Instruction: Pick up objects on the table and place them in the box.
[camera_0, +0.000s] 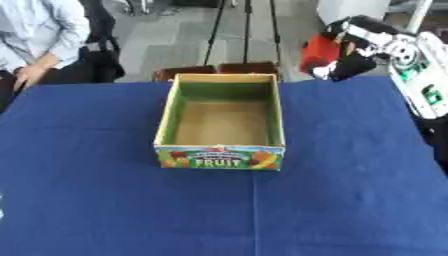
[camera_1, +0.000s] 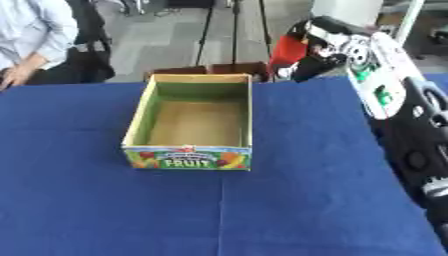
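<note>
Box (camera_0: 220, 150) stood empty at table (camera_0: 87, 200) centre. Right hand (camera_1: 317, 52), raised far right of it, was clamped on a red object (camera_1: 287, 49); placement remained outstanding.

A grey floor (camera_0: 175, 45) is seen beyond the blue-covered table (camera_0: 105, 200); black tripod legs (camera_0: 246, 30) are set on it.

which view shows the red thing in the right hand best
The right eye view: the red object sits well inside the picture, held up in the right hand beyond the fruit box. The left eye view shows the same object nearer its right edge, partly covered by the hand.
</note>
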